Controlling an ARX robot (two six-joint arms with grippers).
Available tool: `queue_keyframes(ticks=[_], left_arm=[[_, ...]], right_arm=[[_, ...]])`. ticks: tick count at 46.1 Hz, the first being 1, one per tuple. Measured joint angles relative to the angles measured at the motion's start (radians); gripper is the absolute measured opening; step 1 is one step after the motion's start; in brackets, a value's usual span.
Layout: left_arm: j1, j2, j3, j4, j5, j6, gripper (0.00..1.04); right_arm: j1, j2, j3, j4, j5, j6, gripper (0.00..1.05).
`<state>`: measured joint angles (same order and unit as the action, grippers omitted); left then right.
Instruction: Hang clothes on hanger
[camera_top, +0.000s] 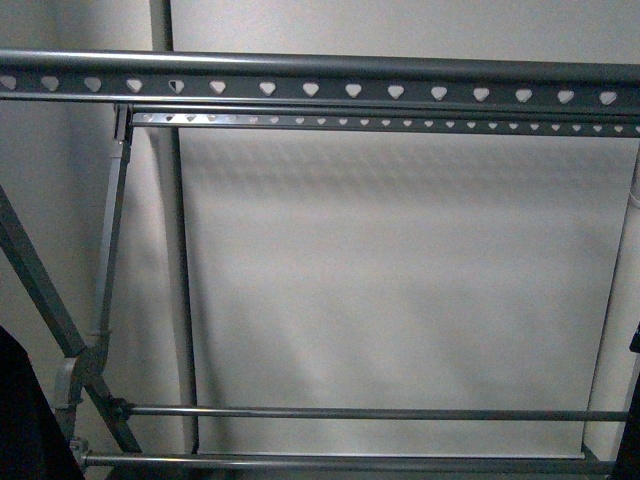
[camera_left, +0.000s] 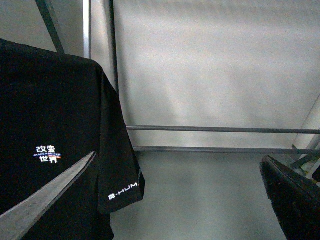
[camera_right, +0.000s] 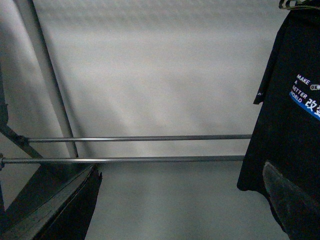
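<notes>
Behind left fingers (camera_left: 46, 199), seemingly untouched, T-shirt (camera_left: 55, 100).

Grey metal rack in front of a pale wall, under dim, even light

A thick top rail (camera_top: 320, 80) punched with a row of heart-shaped holes crosses the front view, and a thinner perforated rail (camera_top: 380, 122) runs just beneath and behind it. Low down, 2 slim horizontal rods (camera_top: 370, 412) span the frame, the lower rod (camera_top: 340, 462) close under the upper. A slanted brace (camera_top: 40, 290) descends on the left to a jointed bracket (camera_top: 78, 385), beside a vertical pole (camera_top: 180, 300). Behind everything stands a plain white wall panel (camera_top: 400, 300), faintly shadowed near its top. The left wrist view shows a smooth grey floor (camera_left: 200, 200) below the rods.
</notes>
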<state>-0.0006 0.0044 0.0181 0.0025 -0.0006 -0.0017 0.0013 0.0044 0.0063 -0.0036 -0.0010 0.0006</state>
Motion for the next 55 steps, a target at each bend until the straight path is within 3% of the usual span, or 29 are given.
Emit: queue_keyframes(ticks=[15,16,20,22,26,27,31,43,55], left_arm=[[0.000,0.000,0.000,0.000,0.000,0.000,0.98],[0.004,0.002,0.000,0.002,0.014,0.005,0.98],[0.084,0.118,0.010,0.156,0.246,0.038,0.98],[0.103,0.209,0.030,0.233,0.288,0.030,0.98],[0.126,0.494,0.161,0.321,0.169,-0.064,0.98],[0.132,0.600,0.230,0.293,0.103,-0.117,0.98],[0.142,0.827,0.381,0.202,-0.014,-0.262,0.98],[0.155,1.341,0.752,0.119,-0.305,-0.680,0.98],[0.155,1.582,1.036,0.049,-0.382,-0.795,0.98]], right_arm=[[0.000,0.000,0.000,0.000,0.000,0.000,0.97],[0.000,0.000,0.000,0.000,0.000,0.000,0.97],[0.000,0.000,0.000,0.000,0.001,0.000,0.97],[0.000,0.000,0.000,0.000,-0.002,0.000,0.97],[-0.001,0.000,0.000,0.000,-0.001,0.000,0.97],[-0.001,0.000,0.000,0.000,0.000,0.000,0.97],[-0.001,0.000,0.000,0.000,0.000,0.000,0.97],[-0.001,0.000,0.000,0.000,0.000,0.000,0.97],[-0.001,0.000,0.000,0.000,0.000,0.000,0.97]])
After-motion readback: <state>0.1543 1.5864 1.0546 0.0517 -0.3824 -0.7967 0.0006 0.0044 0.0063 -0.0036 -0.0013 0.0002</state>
